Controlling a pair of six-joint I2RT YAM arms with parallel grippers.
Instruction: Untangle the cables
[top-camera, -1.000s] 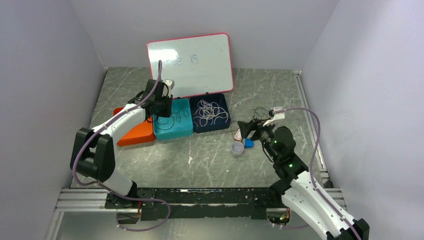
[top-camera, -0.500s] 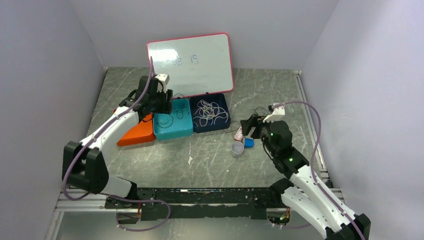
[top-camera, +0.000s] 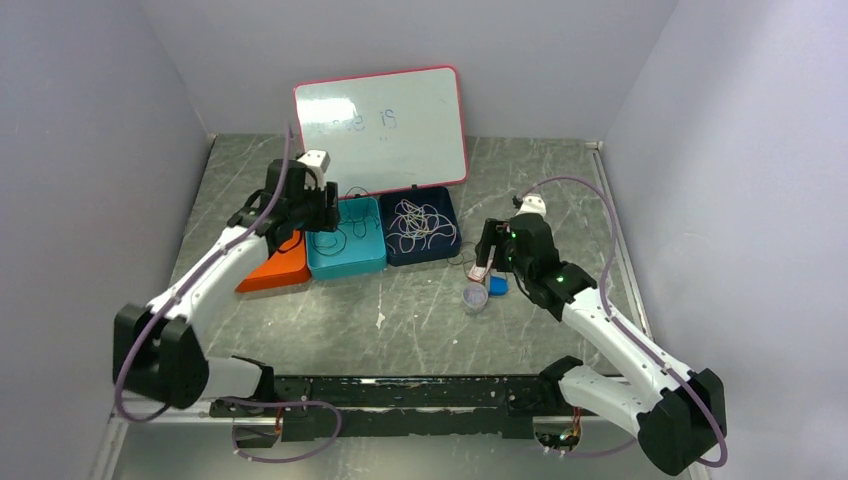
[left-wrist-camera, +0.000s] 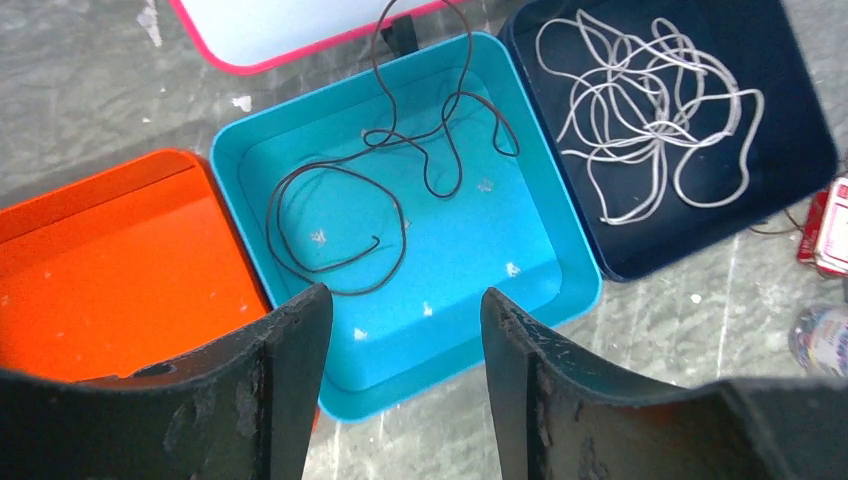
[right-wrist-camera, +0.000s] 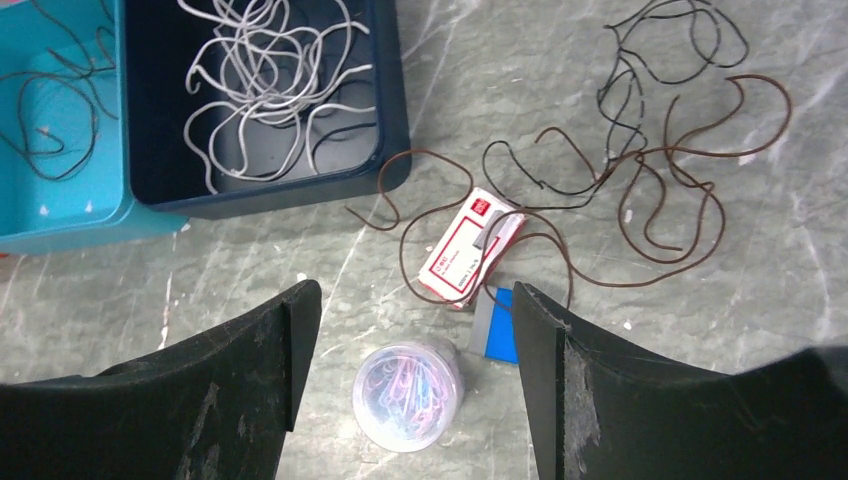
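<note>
white cables (left-wrist-camera: 650, 110) are boxed, a dark tangle (right-wrist-camera: 640, 170) is left at three o'clock, and left pincer (left-wrist-camera: 402, 312) and right pincer (right-wrist-camera: 412, 302) are released.

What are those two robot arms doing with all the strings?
They seem to be sorting them into trays. The left gripper hangs open over the teal tray, where one dark cable lies. White cables fill the navy tray beside it. The right gripper, open too, hovers above the brown and black tangle on the table. Neither holds anything.
</note>
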